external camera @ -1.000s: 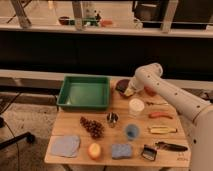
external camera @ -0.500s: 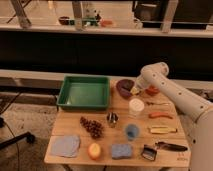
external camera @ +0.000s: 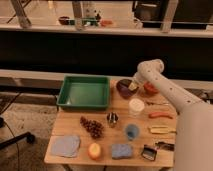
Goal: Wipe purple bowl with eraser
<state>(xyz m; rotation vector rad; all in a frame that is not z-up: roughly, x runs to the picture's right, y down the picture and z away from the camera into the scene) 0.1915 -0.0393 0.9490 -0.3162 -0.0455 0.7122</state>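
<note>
The camera view, containers first: a rectangular green plastic tray (external camera: 84,92) sits at the far-left part of the light wooden desk (external camera: 70,127), only its own green floor showing inside. Just right of it, along the far edge, stands the shallow round dark purple bowl (external camera: 123,90), and a smaller red-orange bowl (external camera: 150,89) lies just beside that on the right (its contents cannot be made out). A white lidded cup (external camera: 136,106) stands in front of the purple bowl; nearer the desk's middle are a small metal cup (external camera: 112,119) and a blue cup (external camera: 131,131).

The purple bowl looks dark and glossy, with its right side covered by the tool. Over that side is the small pale yellow-tan eraser (external camera: 133,86), a little block at the gripper's tips.

The white arm (external camera: 170,95) rises from the near-right corner, bends at a rounded elbow above the far edge and turns down to the left. Its gripper (external camera: 132,85) is above the bowl, clamped on the eraser.
</note>
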